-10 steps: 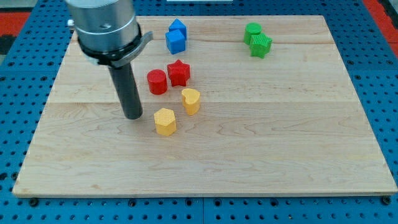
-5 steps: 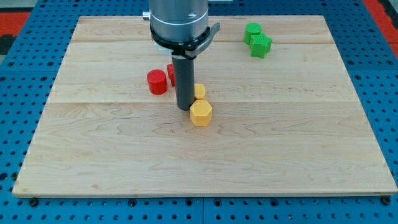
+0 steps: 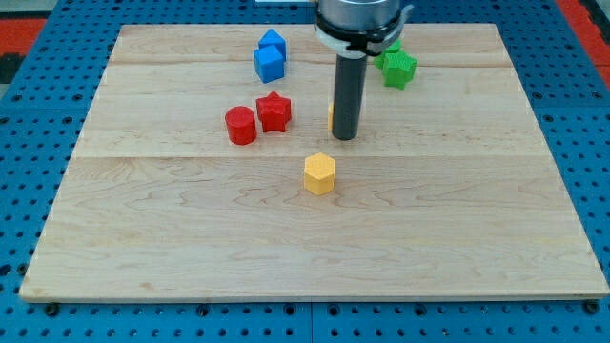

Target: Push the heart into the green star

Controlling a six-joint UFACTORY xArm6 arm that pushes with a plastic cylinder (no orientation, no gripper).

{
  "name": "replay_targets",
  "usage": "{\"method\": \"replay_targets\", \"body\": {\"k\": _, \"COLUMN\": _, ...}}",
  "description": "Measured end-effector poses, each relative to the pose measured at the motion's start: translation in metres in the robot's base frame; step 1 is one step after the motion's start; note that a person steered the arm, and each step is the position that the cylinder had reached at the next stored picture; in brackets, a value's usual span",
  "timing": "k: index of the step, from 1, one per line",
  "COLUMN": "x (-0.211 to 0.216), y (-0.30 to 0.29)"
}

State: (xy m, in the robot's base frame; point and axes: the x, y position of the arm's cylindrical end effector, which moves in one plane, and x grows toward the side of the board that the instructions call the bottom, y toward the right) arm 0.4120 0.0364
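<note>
The yellow heart [image 3: 331, 116] is almost wholly hidden behind my rod; only a thin yellow sliver shows at the rod's left edge. My tip [image 3: 345, 136] rests on the board right beside it, toward the view's right. The green star [image 3: 397, 68] lies near the view's top right, up and to the right of my tip. A second green block [image 3: 390, 44] sits just above the star, partly hidden by the arm.
A yellow hexagon [image 3: 319, 173] lies below and left of my tip. A red cylinder [image 3: 240, 125] and a red star [image 3: 274, 110] sit to the left. Two blue blocks [image 3: 270, 55] lie at the top. The wooden board [image 3: 477, 238] rests on a blue pegboard.
My rod has swept from the view's left to the right and upward. The yellow heart and yellow hexagon were pushed rightward; the heart has moved up with the rod, the hexagon stayed below.
</note>
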Motion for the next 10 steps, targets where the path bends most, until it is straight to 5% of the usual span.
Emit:
{"method": "replay_targets", "body": {"k": 2, "x": -0.007, "y": -0.047}}
{"method": "replay_targets", "body": {"k": 4, "x": -0.043, "y": 0.041}}
{"method": "replay_targets", "body": {"k": 7, "x": -0.027, "y": 0.077}}
{"method": "replay_targets", "body": {"k": 9, "x": -0.067, "y": 0.085}}
{"method": "replay_targets", "body": {"k": 10, "x": -0.054, "y": 0.083}}
